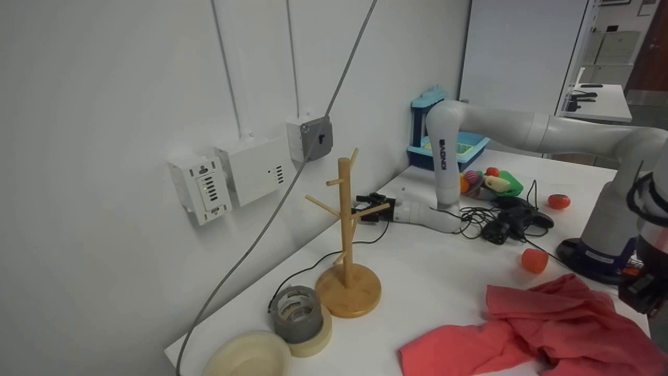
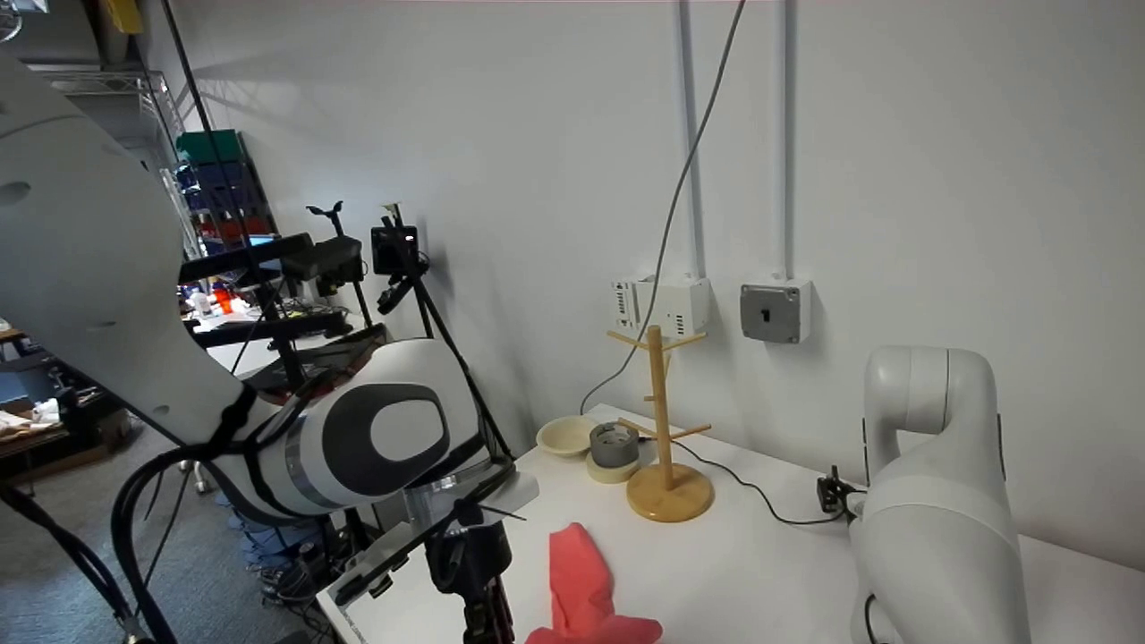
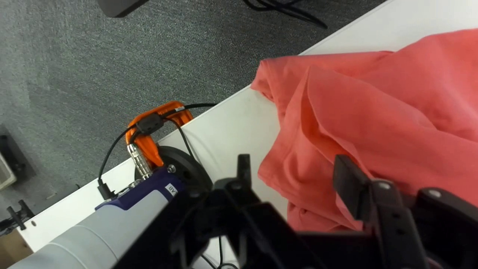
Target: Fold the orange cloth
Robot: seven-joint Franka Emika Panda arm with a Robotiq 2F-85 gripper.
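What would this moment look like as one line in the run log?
orange cloth: rumpled on white table, not neatly folded | gripper: open, nothing held | wooden stand: upright

Light is soft and even, I can't pin the source; faint shadows on the wall (image 2: 537, 179) in an exterior view. In my wrist view the gripper (image 3: 293, 172) reads near-black, blurring toward the bottom edge, while the orange cloth (image 3: 403, 108) is bright, fold shadows legible.
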